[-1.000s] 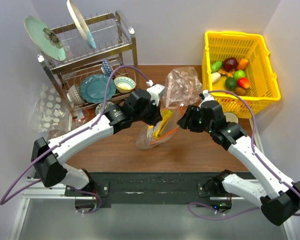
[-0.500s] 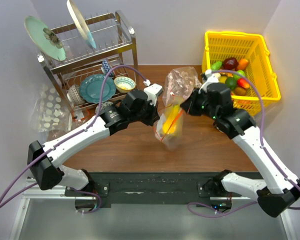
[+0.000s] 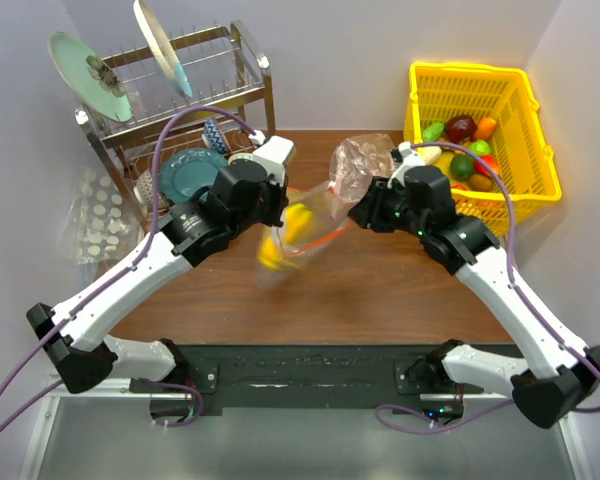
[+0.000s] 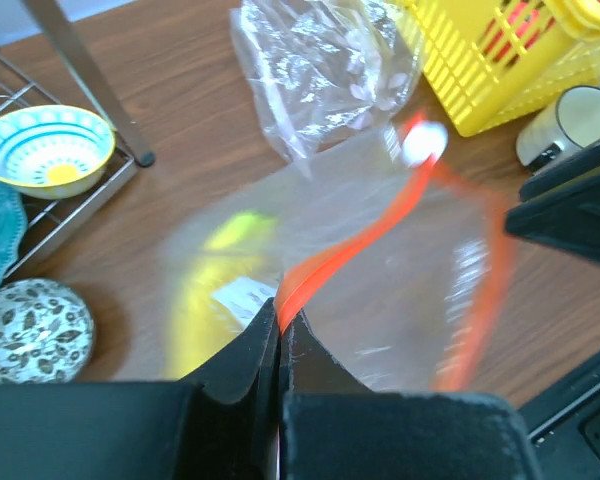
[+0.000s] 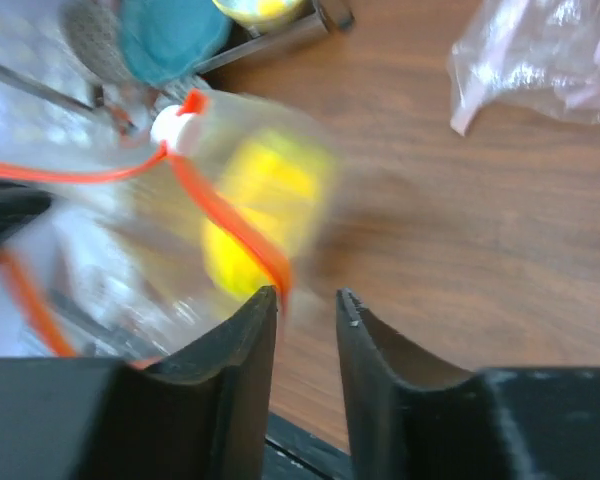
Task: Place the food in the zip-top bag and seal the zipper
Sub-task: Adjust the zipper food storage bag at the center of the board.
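One zip-top bag (image 3: 318,213), clear and blurred, stretched between both grippers over the table (image 3: 380,290).

- Left gripper (image 4: 280,322): jaws pinched tight on the zipper (image 4: 352,250), a red-orange strip with a white end piece (image 4: 423,143).
- Right gripper (image 5: 307,298): jaws partly open, nothing between them; the strip meets one fingertip (image 5: 268,296).
- Contents: yellow banana (image 5: 265,210).
- White label (image 4: 238,296) on the bag, unreadable.

white arms (image 3: 130,288), black joints (image 3: 195,225), purple cables (image 3: 193,111)
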You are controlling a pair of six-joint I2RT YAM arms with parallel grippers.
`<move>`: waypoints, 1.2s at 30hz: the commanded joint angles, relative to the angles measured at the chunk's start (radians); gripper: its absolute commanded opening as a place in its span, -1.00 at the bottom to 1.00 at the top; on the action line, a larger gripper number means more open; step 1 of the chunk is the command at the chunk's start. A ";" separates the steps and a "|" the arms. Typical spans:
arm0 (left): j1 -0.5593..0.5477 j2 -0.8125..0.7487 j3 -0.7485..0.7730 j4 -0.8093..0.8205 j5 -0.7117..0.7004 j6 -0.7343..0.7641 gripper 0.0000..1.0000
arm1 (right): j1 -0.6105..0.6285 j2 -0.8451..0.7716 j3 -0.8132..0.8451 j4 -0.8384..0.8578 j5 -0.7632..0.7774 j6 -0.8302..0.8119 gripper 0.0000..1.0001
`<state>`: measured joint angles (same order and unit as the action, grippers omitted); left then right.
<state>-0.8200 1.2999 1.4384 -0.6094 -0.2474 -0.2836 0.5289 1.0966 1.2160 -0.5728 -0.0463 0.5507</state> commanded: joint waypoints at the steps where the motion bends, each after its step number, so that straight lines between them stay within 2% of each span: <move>1: 0.002 0.001 -0.010 0.019 -0.053 0.057 -1.00 | -0.001 0.023 0.016 0.021 -0.049 -0.017 0.18; 7: 0.002 0.053 -0.143 0.100 -0.084 0.103 -1.00 | -0.003 0.017 0.062 -0.019 0.022 -0.081 0.25; 10: 0.002 0.087 -0.182 0.125 -0.086 0.113 -1.00 | -0.004 -0.003 0.085 -0.042 0.115 -0.110 0.56; 11: 0.002 0.102 -0.187 0.137 -0.082 0.116 -1.00 | -0.003 -0.009 0.089 -0.044 0.190 -0.121 0.75; 16: 0.002 0.136 -0.217 0.165 -0.040 0.118 -1.00 | -0.012 0.002 0.163 -0.070 0.468 -0.187 0.97; 18: 0.004 0.141 -0.222 0.166 -0.026 0.119 -1.00 | -0.035 0.023 0.226 -0.084 0.602 -0.222 0.97; 20: 0.004 0.136 -0.228 0.178 -0.013 0.124 -1.00 | -0.124 0.061 0.278 -0.084 0.608 -0.239 0.97; 22: 0.004 0.125 -0.240 0.197 0.005 0.132 -1.00 | -0.237 0.103 0.316 -0.073 0.537 -0.233 0.97; 26: 0.002 0.113 -0.256 0.215 0.028 0.138 -1.00 | -0.325 0.224 0.398 -0.053 0.568 -0.264 0.97; 30: 0.002 0.107 -0.262 0.223 0.052 0.142 -1.00 | -0.427 0.406 0.528 -0.142 0.614 -0.290 0.97; 36: 0.002 0.056 -0.302 0.264 0.062 0.144 -1.00 | -0.574 0.606 0.583 -0.183 0.516 -0.282 0.98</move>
<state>-0.8192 1.4242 1.1637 -0.4156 -0.2043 -0.1604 0.0486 1.6241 1.7599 -0.6842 0.5056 0.2752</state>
